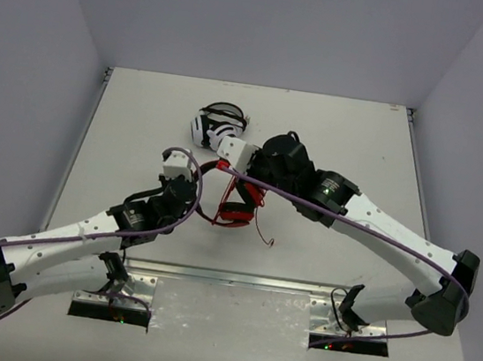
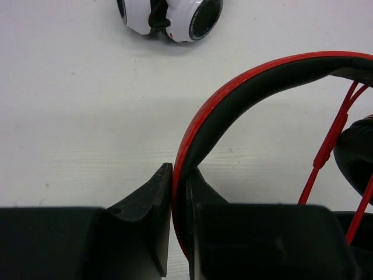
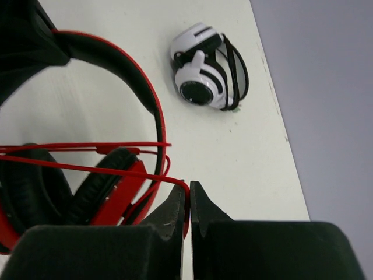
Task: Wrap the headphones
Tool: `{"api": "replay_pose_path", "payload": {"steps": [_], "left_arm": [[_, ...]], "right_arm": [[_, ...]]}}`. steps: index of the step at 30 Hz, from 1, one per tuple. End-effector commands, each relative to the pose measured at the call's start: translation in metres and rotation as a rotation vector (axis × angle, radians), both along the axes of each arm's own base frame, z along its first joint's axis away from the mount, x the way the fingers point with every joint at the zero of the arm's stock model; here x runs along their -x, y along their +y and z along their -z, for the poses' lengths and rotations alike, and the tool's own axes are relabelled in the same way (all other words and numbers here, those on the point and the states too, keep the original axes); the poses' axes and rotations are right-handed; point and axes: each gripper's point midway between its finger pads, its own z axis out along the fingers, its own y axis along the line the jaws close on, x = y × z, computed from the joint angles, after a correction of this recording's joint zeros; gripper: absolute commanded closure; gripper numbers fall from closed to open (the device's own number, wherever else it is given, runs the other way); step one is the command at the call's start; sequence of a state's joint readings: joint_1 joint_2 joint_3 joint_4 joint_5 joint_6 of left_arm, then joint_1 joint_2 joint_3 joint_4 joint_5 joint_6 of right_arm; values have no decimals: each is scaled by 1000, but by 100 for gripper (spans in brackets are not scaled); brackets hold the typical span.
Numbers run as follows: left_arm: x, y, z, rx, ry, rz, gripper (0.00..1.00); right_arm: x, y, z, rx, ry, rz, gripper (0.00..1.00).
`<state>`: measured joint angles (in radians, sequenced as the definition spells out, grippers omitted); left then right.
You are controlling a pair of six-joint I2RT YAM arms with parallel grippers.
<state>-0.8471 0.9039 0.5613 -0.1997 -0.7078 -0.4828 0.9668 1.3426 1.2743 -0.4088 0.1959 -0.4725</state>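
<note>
The red headphones with black lining are held up above mid-table between my arms. My left gripper is shut on their headband, which passes between the fingertips in the left wrist view. My right gripper is shut on the thin red cable, pinched at the fingertips. The cable runs taut from there across the ear cups, with other strands over them. A loose cable end trails toward the near side. An inline piece on the cable shows beside a black ear pad.
White-and-black striped headphones lie folded just behind the red ones; they also show in the left wrist view and the right wrist view. The table's far edge is near them. Grey walls surround the table.
</note>
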Motion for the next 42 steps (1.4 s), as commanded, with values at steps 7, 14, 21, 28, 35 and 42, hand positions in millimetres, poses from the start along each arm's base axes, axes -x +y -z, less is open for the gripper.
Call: {"api": "replay_pose_path", "payload": {"steps": [7,14,21,28,35,42], "left_arm": [[15,-39,-44,55,26,202,100],[27,-61,-61,33,122,339,100],[34,-55,-107,142,32,338,100],[35,-50,-174,209,-82,349,100],[38,-41,-251,242,-170,351,99],[40,-34,-287,282,-224,330,100]], "right_arm": [[-64,-51,-34,-38,-83,189,99],[-60,-42,-21,-194,81,124,99],[-41,-34,-8,-356,215,57,99],[-5,-5,-28,-619,301,-158,99],[19,22,-49,-806,401,-354,85],[19,43,-64,-929,454,-484,80]]}}
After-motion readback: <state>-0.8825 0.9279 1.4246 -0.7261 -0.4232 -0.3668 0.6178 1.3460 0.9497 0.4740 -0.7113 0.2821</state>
